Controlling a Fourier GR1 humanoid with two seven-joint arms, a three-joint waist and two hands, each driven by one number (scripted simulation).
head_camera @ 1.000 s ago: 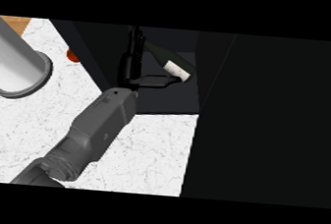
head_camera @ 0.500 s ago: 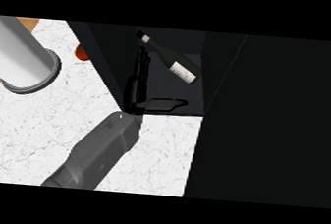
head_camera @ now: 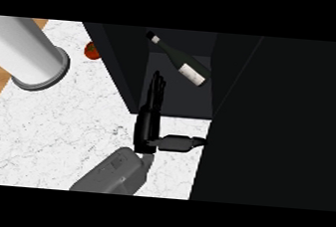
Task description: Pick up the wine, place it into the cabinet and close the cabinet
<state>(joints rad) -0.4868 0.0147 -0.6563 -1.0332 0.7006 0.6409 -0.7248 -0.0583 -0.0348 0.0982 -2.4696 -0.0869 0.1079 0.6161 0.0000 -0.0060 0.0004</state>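
Lying slantwise inside the cabinet (head_camera: 123, 62), the wine (head_camera: 181, 61) looks placed, well apart from the left hand (head_camera: 149, 129). Hand is open and holds nothing, with fingers straight beside the cabinet's front edge and thumb out. It's probably flat like that from letting go of the wine. Cabinet not yet closed.

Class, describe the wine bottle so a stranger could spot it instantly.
Find the dark cabinet filling the view's right. In its open compartment, beyond the left hand, lies the wine bottle, tilted. It alone is dark with a pale label.
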